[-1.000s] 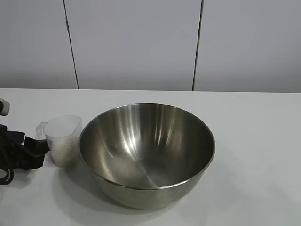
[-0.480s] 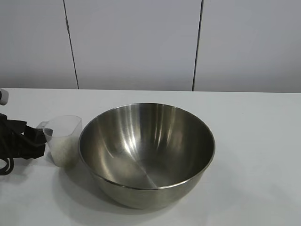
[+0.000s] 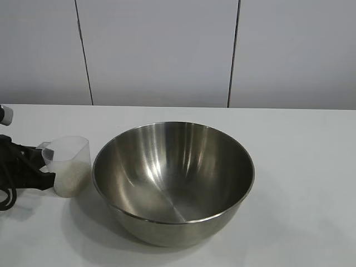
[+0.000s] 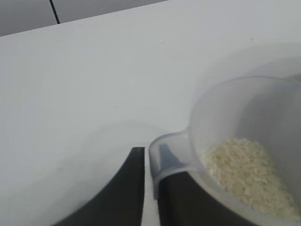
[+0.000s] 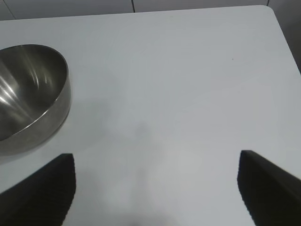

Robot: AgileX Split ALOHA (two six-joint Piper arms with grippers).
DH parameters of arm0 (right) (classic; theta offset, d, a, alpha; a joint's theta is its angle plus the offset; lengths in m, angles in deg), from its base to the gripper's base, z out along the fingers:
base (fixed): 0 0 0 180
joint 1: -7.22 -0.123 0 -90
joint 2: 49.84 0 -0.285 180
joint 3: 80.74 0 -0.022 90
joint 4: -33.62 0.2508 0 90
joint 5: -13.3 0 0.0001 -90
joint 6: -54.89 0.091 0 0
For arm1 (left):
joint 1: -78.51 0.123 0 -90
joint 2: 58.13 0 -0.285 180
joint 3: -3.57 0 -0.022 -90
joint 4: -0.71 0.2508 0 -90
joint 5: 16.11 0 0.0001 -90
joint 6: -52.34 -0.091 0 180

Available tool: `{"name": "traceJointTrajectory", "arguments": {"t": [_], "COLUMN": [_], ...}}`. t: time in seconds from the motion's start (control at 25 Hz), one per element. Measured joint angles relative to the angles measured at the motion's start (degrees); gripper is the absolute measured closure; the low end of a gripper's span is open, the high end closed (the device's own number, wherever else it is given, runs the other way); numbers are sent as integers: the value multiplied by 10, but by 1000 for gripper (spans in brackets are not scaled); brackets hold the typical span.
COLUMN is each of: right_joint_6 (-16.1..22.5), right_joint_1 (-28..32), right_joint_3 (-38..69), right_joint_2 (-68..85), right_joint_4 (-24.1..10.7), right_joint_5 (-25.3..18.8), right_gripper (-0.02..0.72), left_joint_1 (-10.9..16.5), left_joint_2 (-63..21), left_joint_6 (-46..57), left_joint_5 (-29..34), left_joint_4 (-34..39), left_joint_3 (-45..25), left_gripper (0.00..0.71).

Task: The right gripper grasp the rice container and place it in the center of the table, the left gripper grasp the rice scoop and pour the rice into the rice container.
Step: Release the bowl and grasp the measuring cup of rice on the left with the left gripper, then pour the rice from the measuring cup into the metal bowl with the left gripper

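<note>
1. Since the earlier frame the rice scoop has shifted away from the rice container, toward the left end effector, and now sits slightly tilted. The container has not moved.
2. We read the left end effector as clamped on the scoop's side handle: in the left wrist view its fingers are nearly together with the handle pinched between them.
3. Rice sits as a pale heap in the scoop's lower part; none looks spilled on the table.
4. Right end effector is spread wide, holding nothing, parked over bare table well clear of the container. It is not in the exterior view.
5. Progress, our call: the container already stands about mid-table, so the right arm's part looks done. The scoop grasp looks just made.
6. Left to do: lift the scoop, carry it over the container's rim, tip the rice in. The container looks empty, so no pour yet.
</note>
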Motion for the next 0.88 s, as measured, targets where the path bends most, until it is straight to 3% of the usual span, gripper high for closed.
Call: {"name": "traceJointTrajectory", "arguments": {"t": [0.24,0.6,0.76,0.88], "right_joint_6": [0,0,0,0], "right_joint_1": [0,0,0,0], "right_joint_3": [0,0,0,0], "right_joint_2": [0,0,0,0], "right_joint_4": [0,0,0,0], "right_joint_5": [0,0,0,1], "right_gripper": [64,64,64,64], "left_joint_1": [0,0,-3,-33], "left_joint_2": [-13,-131,-199,-241], "left_joint_6": [-2,-58,-72,-87], "left_joint_5": [2,13,100,201], "left_joint_4": [3,7,58,89], "left_joint_3": [0,15,60,110], "left_gripper": [702,702,702,702]}}
